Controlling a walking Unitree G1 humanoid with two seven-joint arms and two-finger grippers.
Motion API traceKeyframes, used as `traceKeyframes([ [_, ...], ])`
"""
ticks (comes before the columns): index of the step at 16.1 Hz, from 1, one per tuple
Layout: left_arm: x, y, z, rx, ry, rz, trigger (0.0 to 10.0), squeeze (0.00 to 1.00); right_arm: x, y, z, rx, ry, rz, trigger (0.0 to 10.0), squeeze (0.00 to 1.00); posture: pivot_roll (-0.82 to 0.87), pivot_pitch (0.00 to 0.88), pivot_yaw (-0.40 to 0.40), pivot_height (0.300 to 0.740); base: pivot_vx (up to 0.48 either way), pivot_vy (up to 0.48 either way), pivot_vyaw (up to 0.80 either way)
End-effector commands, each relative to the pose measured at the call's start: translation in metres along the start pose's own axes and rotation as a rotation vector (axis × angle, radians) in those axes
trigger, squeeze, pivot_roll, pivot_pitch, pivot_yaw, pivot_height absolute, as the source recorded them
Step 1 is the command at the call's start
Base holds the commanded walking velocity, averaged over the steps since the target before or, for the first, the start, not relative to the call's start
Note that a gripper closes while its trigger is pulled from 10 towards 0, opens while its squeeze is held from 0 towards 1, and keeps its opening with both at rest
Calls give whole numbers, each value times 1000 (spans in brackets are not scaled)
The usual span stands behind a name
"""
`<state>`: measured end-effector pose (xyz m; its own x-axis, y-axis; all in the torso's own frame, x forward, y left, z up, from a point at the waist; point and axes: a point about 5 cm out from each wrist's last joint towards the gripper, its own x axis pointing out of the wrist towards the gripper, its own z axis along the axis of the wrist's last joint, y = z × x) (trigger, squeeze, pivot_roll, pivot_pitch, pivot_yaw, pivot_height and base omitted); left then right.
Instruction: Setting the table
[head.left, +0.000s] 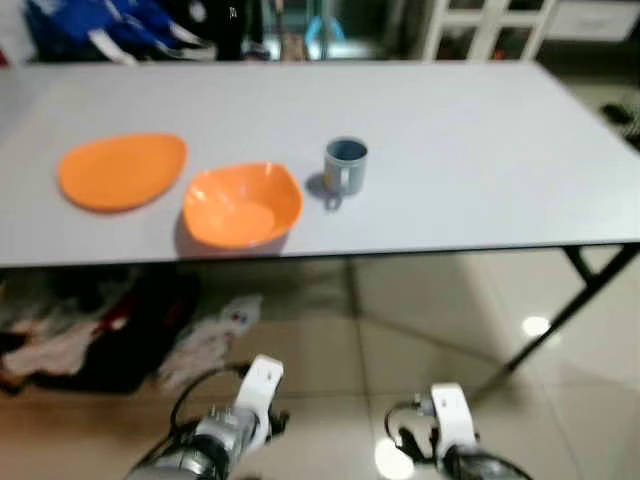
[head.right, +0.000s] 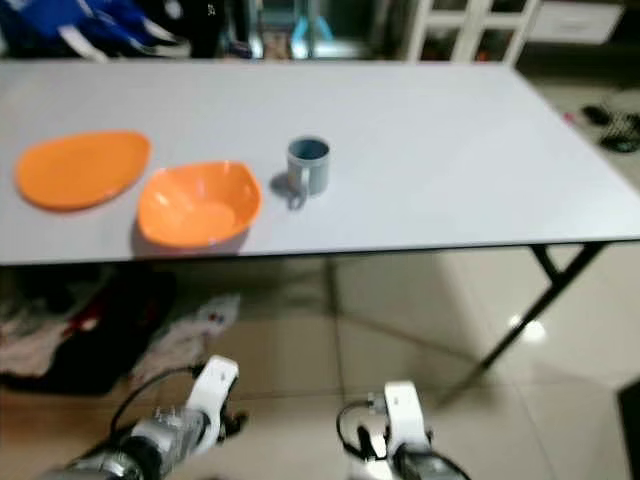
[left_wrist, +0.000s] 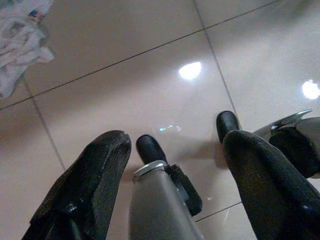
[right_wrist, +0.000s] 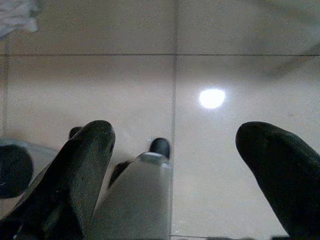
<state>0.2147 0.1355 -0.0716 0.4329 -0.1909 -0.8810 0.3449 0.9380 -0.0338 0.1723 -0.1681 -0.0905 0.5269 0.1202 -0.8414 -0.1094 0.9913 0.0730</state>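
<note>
On the grey table (head.left: 480, 150) lie an orange plate (head.left: 122, 170) at the left, an orange bowl (head.left: 242, 204) near the front edge, and a blue-grey mug (head.left: 346, 166) to the bowl's right. Both arms hang low in front of the table, over the tiled floor. The left gripper (left_wrist: 175, 155) is open with nothing between its fingers, pointing down at the floor. The right gripper (right_wrist: 175, 145) is likewise open and empty above the tiles.
Crumpled cloths and clothes (head.left: 90, 340) lie on the floor under the table's left part. A black table leg (head.left: 560, 310) slants down at the right. Blue clothing (head.left: 110, 25) and white cabinets (head.left: 500, 25) stand beyond the table's far edge.
</note>
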Motion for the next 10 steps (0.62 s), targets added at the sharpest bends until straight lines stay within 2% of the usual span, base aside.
traceKeyframes([
  [1, 0, 0, 2, -2, -1, 1, 10000, 0, 0, -2, 0, 0, 0, -6, 10000, 0, -120, 0, 12, 727, 0, 0, 0],
  [8, 0, 0, 5, -3, -7, -1, 10000, 0, 0, -1, 2, 3, 0, -2, 10000, 0, -122, 0, 13, 727, 0, 0, 0],
  [10, 0, -1, 11, -22, -52, -6, 10000, 0, 0, 0, 2, -2, 2, 4, 10000, 0, -122, 0, 13, 727, 0, 0, 0],
])
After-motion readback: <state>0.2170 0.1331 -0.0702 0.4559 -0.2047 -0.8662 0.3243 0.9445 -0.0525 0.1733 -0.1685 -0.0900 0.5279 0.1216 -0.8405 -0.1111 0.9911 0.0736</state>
